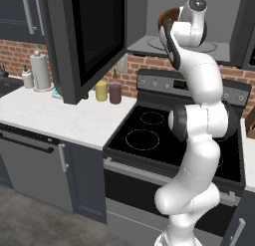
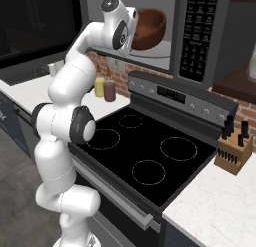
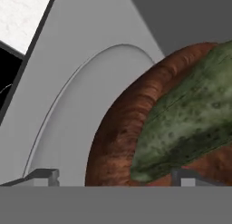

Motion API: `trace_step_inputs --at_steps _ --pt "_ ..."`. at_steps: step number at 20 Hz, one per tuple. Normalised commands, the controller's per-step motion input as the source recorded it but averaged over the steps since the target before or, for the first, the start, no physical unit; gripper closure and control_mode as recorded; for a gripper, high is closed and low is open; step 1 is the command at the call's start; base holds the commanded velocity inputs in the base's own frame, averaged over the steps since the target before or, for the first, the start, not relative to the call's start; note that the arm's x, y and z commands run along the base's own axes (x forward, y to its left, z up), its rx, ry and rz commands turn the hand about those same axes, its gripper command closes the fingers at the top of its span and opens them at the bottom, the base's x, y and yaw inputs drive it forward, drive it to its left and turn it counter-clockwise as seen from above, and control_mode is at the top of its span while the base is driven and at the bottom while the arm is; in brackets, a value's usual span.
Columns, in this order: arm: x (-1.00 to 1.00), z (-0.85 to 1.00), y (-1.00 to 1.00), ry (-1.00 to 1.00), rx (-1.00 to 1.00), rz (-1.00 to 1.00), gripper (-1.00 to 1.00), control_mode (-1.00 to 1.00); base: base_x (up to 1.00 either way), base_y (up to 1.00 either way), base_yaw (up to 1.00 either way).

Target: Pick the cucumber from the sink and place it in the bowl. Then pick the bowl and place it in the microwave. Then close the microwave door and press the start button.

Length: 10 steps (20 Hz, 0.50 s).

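The white arm rises from the base in front of the stove [image 2: 150, 151], bends at a dark elbow joint, and reaches up and forward so that its wrist ends at the mouth of the microwave [image 2: 200, 36]. The claw [image 3: 115, 175] points into the grey cavity. In the hand view its two finger tips [image 3: 43, 175] stand far apart, one at each side of the bowl's near rim, and the jaws look open with nothing clamped between them; whether a tip still touches the rim cannot be told.

Directly ahead of the claw is the reddish-brown bowl [image 3: 120, 128], tilted and still above the round glass turntable [image 3: 77, 114] inside the microwave. The cucumber [image 3: 190, 123] lies in the bowl, dark green and mottled, slanting across its hollow just beyond the claw's tips. In the right base view the bowl [image 2: 147, 27] shows just past the wrist, inside the cavity.

The microwave door [image 1: 82, 41] hangs swung wide open, off to the claw's left. Below the claw and to the same side, a yellow canister [image 1: 101, 90] and a mauve one [image 1: 115, 92] stand side by side on the white tabletop [image 1: 60, 115].
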Motion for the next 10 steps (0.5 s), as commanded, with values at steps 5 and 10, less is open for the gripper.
trace_step_inputs --at_steps 5,10 --pt "0.21 -0.01 0.00 -0.18 0.00 0.00 -1.00 -1.00 0.00 0.00 0.00" --pt "0.01 -0.15 0.00 -0.54 0.01 0.01 -1.00 -1.00 0.00 0.00 0.00"
